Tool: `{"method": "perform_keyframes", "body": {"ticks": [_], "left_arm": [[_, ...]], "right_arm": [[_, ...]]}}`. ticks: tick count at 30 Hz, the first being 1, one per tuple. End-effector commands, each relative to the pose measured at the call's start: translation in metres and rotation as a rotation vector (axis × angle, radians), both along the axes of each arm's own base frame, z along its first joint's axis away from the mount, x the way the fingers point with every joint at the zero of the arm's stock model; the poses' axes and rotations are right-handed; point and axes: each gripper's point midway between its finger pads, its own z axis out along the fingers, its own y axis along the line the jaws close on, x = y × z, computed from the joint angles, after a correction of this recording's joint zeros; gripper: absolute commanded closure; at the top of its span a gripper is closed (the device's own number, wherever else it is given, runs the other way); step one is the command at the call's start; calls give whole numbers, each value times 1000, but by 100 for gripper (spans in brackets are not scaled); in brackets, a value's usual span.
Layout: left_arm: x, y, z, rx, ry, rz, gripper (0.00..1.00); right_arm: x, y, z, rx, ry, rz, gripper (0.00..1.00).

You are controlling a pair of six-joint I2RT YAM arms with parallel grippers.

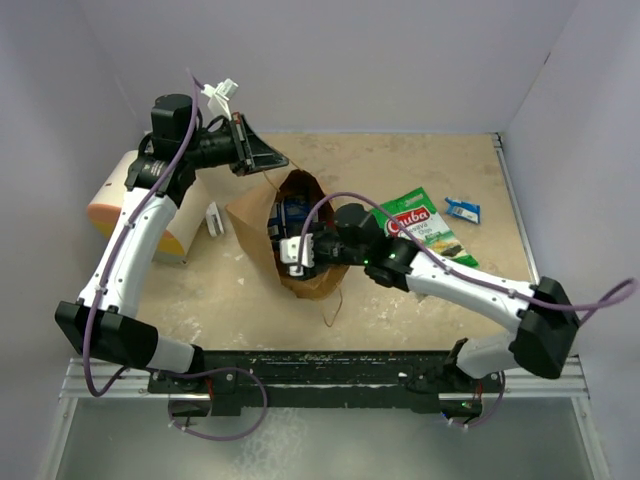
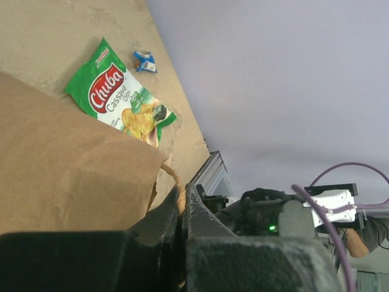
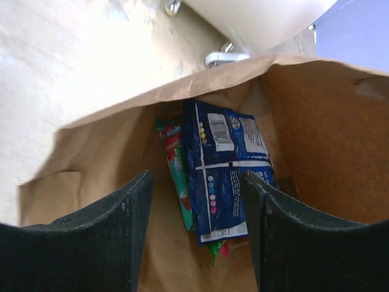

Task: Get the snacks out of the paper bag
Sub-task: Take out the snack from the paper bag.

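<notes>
The brown paper bag [image 1: 300,235] lies mid-table with its mouth held open. My left gripper [image 1: 262,157] is shut on the bag's twisted paper handle [image 2: 176,185] and holds it up. My right gripper [image 1: 300,250] is open at the bag's mouth, nothing between its fingers [image 3: 130,207]. Inside the bag [image 3: 310,134] a dark blue packet [image 3: 226,176] lies on a teal-red-white packet [image 3: 177,173]. A green-white packet [image 1: 422,227] and a small blue packet [image 1: 462,210] lie on the table right of the bag; both also show in the left wrist view: the green-white one [image 2: 118,97], the small blue one [image 2: 145,61].
A cream cylinder with an orange end [image 1: 135,205] lies at the left behind my left arm. A small white block [image 1: 213,220] stands between it and the bag. Grey walls close the back and sides.
</notes>
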Motion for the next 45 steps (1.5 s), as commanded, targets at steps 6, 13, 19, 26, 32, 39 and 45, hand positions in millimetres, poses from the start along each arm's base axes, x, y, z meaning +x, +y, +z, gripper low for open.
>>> {"method": "perform_keyframes", "body": {"ticks": [6,13,19,26,32,39,45], "left_arm": [[-7,5,24,-19,-93,3,100],[-10,5,26,-15,-101,-1,100],[-10,5,26,-14,-102,-5,100],[-10,5,26,-10,-102,-11,100],[-9,5,27,-8,-104,-14,100],[-7,4,27,-6,-102,-15,100],[-7,5,27,2,-104,-13,100]], "right_arm": [[64,23,-17,-116,-211,-141,47],[78,31,-39,-89,-156,-215,54],[86,26,-57,-106,-154,-244,54],[97,22,-63,-121,-161,-272,52],[100,16,-74,-129,-118,-256,48],[100,18,-71,-108,-97,-221,42],[86,19,-71,-78,-73,-165,33]]}}
